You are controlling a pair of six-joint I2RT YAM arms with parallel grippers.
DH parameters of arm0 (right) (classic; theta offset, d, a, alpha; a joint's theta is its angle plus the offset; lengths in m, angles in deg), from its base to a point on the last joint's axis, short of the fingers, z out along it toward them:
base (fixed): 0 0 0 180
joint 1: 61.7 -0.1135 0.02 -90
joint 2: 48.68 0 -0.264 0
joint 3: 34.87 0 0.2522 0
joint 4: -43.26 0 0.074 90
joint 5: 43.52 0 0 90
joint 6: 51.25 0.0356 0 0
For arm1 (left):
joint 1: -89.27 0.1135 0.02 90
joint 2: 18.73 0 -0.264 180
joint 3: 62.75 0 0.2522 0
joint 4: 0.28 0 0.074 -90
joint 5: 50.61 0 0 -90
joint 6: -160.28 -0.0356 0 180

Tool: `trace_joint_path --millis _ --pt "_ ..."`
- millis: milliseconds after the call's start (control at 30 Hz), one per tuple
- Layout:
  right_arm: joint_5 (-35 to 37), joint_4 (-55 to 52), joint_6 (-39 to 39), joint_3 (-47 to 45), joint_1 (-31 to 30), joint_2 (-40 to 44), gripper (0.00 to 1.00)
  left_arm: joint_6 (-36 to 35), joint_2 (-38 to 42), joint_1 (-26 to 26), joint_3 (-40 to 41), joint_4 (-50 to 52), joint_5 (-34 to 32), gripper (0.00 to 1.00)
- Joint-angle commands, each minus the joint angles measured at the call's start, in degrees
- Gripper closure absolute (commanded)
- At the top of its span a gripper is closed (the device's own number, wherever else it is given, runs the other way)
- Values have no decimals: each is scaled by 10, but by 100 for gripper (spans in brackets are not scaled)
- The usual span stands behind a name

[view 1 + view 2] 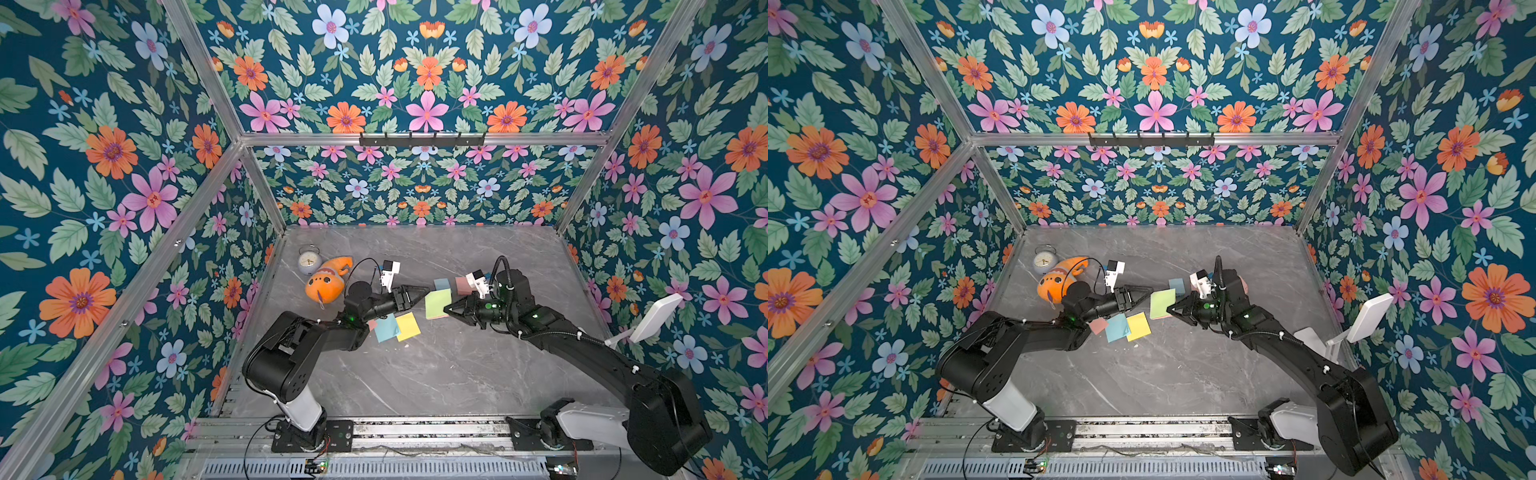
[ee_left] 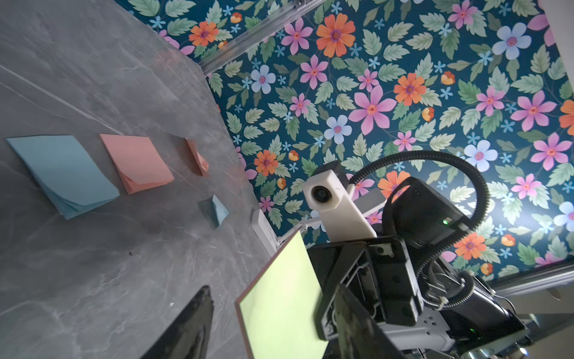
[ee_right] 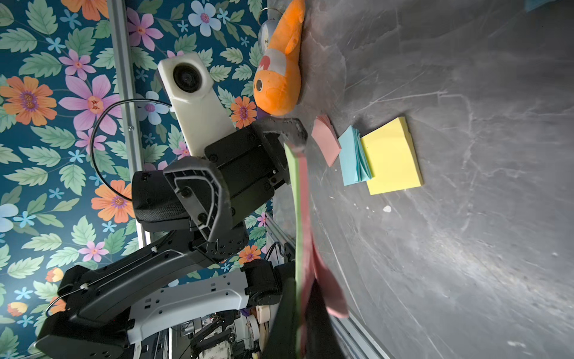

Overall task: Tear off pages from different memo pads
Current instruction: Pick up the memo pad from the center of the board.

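My right gripper point(image 3: 299, 292) is shut on a memo pad point(image 1: 438, 303) with a green face and pink sheets behind, held on edge above the table. A pink sheet point(image 3: 332, 295) curls off its back. My left gripper point(image 2: 271, 292) is open, with the pad's free green edge point(image 2: 279, 310) between its jaws and not pinched. Its tip point(image 1: 422, 293) meets the pad from the left in both top views. Blue point(image 2: 62, 174) and salmon point(image 2: 136, 161) memo pads lie beyond. Pink point(image 3: 326, 144), blue point(image 3: 354, 158) and yellow point(image 3: 391, 155) squares lie under my left arm.
An orange plush fish point(image 1: 326, 282) and a small alarm clock point(image 1: 309, 259) sit at the back left. A white stand point(image 1: 652, 320) is at the right wall. Two small curled sheets, salmon point(image 2: 197, 157) and blue point(image 2: 219, 211), lie further right on the grey table point(image 1: 436, 374).
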State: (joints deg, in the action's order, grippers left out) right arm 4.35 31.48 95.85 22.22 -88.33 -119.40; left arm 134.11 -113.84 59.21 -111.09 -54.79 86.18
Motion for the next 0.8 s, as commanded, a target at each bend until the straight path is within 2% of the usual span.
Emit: trace_joint_path --millis 0,100,300,400,500,567,667,767 --pt "-24 27 9 -1 0 4 100 4 -1 0 -5 -18 25 45" --pt "-29 30 10 -1 0 3 100 6 -6 0 -7 -15 35 52" --pt "-29 23 3 -5 0 -1 100 16 -7 0 -14 -18 48 75" --pt "-29 30 5 -5 0 -6 100 15 -4 -1 -17 -10 53 80" --pt "-31 38 9 -6 0 -9 100 6 -2 -1 -21 8 58 89" --pt "-32 35 9 -5 0 -9 89 -4 -2 0 -27 39 60 100" --pt "-12 -14 -29 -1 3 3 71 -36 -1 12 -50 153 58 100" --pt "89 -162 -147 31 -1 25 62 -101 -1 27 -95 330 55 100"
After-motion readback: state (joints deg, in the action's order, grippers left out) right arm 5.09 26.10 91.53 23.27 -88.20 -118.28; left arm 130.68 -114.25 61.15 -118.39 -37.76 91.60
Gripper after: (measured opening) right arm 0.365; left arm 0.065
